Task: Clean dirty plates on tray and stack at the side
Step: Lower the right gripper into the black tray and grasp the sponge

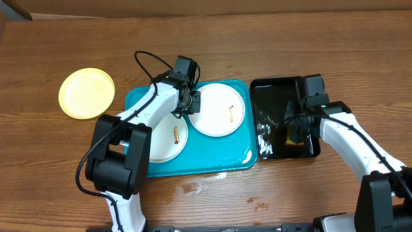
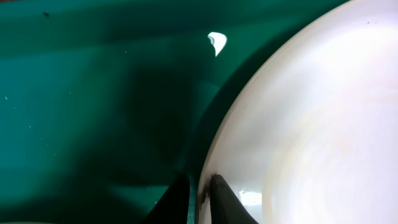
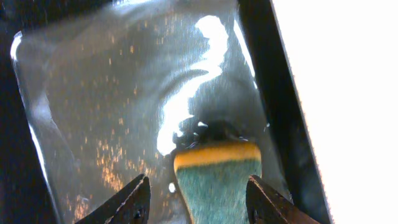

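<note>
Over tray (image 1: pixel 219 164) | left claw (image 2: pixel 200 186) straddles plate (image 1: pixel 215 122) rim | right claw (image 3: pixel 198 180) spread

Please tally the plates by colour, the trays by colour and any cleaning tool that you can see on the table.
White plates: 2
Yellow plate: 1
Turquoise tray: 1
Black tray: 1
Sponge: 1
Total: 6

Glossy white plate (image 1: pixel 219 109) — smooth plastic tray (image 1: pixel 219 153), wood-grain table (image 1: pixel 51 38).
</note>
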Robot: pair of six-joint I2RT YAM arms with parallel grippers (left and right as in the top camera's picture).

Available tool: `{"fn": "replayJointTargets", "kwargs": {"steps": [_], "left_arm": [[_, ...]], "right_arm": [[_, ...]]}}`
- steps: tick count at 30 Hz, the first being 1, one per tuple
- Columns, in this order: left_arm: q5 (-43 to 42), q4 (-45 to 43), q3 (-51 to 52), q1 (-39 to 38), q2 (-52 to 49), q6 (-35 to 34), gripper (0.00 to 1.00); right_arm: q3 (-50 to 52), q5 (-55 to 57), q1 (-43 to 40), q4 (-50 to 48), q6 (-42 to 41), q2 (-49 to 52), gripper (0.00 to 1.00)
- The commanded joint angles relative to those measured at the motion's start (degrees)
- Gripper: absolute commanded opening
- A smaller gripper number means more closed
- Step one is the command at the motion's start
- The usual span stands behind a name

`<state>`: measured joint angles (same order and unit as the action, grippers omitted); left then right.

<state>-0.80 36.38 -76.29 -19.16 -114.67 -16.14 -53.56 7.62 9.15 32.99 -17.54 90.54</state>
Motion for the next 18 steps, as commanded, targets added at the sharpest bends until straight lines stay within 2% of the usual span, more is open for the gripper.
{"fn": "replayJointTargets", "kwargs": {"steps": [1,12,14,16,18], "left_arm": [[0.8,0.0,0.3,-0.4,-0.9,-0.6,0.15],[0.8,0.0,0.3,-0.4,-0.9,-0.6,0.16],[0.8,0.0,0.3,-0.4,-0.9,-0.6,0.16],[0.8,-0.1,0.3,-0.4,-0.9,-0.6,0.16],[0.8,-0.1,0.3,-0.4,-0.9,-0.6,0.16]], "right_arm": [[1.4,2.2,0.2,-1.7,0.5,0.6,0.51],[2.7,0.6,0.2,-4.8,0.4,6.4,0.49],[2.6,0.2,0.2,-5.8,0.4,6.7,0.35],[1.9,0.0,0.2,-5.9,0.4,6.4,0.11],[0.5,-1.0,0.2,-5.3,0.4,6.3,0.04]]}}
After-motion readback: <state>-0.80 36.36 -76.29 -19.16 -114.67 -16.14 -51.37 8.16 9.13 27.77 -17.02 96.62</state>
